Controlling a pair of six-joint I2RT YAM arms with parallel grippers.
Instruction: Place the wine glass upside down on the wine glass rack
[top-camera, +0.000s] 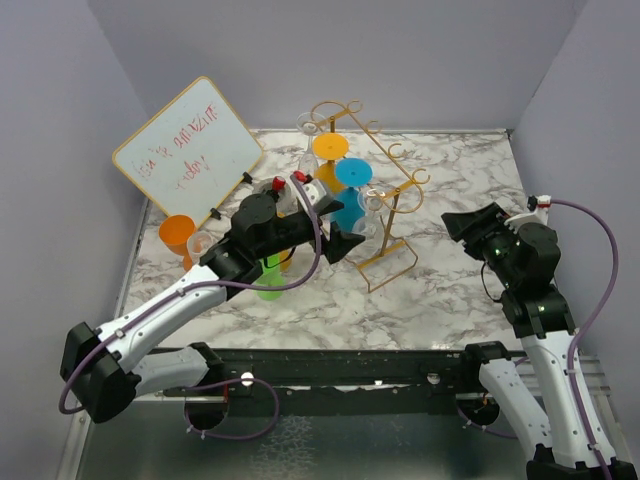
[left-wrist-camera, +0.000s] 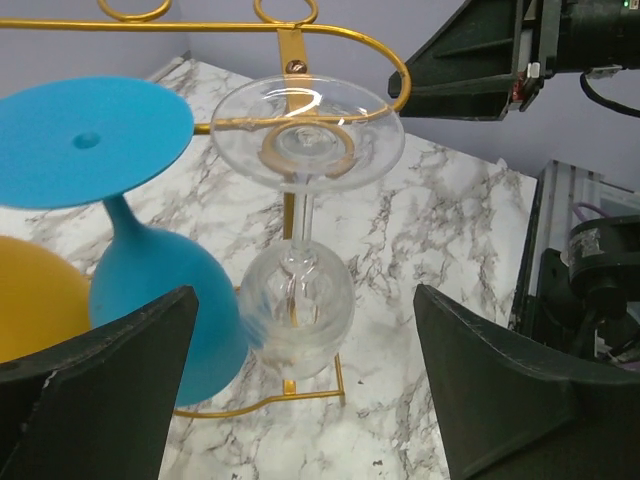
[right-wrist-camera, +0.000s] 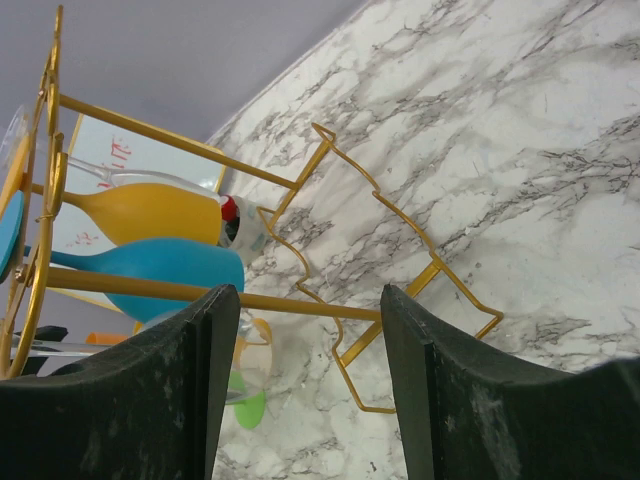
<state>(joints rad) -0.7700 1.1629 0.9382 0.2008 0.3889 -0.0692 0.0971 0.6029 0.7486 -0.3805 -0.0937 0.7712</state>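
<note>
The clear wine glass hangs upside down on the gold wire rack, its foot caught in the rack's arm. A blue glass and a yellow glass hang beside it. My left gripper is open and empty, its fingers apart on either side just short of the clear glass's bowl, not touching it. In the top view it sits left of the rack base. My right gripper is open and empty, right of the rack. The right wrist view shows the rack base.
A whiteboard leans at the back left. An orange cup and a green cup stand left of the rack under my left arm. Grey walls close in the marble table on three sides.
</note>
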